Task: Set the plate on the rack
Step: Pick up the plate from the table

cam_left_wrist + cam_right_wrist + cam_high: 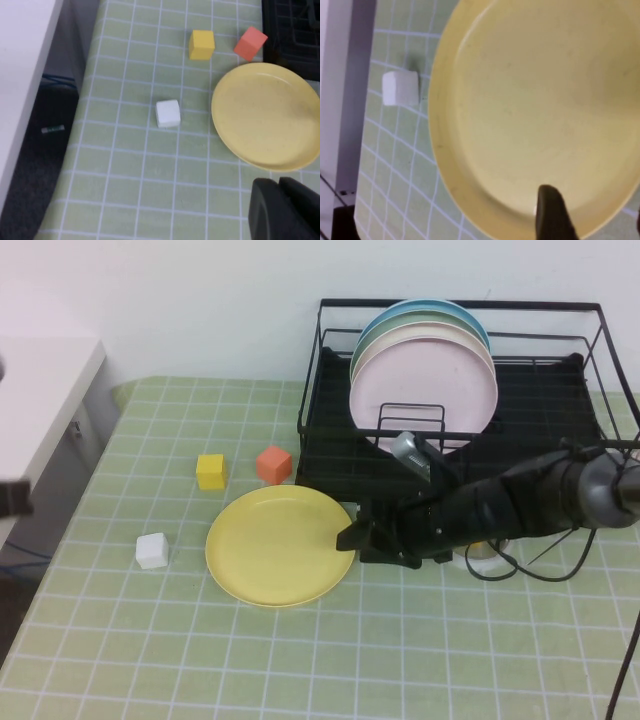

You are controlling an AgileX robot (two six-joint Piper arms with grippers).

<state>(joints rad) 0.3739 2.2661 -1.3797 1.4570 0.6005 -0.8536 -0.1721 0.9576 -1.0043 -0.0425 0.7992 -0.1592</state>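
Observation:
The yellow plate (280,544) lies flat on the green checked cloth in front of the rack's left end. It also shows in the left wrist view (267,115) and fills the right wrist view (535,105). The black wire rack (545,415) stands at the back right. My right gripper (352,537) is low at the plate's right edge and open. One finger (551,215) lies over the plate's inner surface and the other is outside the rim. My left gripper (281,189) is shut and empty, hovering high at the far left.
A pale pink plate (425,390) stands in the rack with cream, green and blue plates behind it. A yellow block (211,471) and an orange block (273,464) lie behind the plate and a white block (152,550) left of it. A white counter (40,390) borders the table's left.

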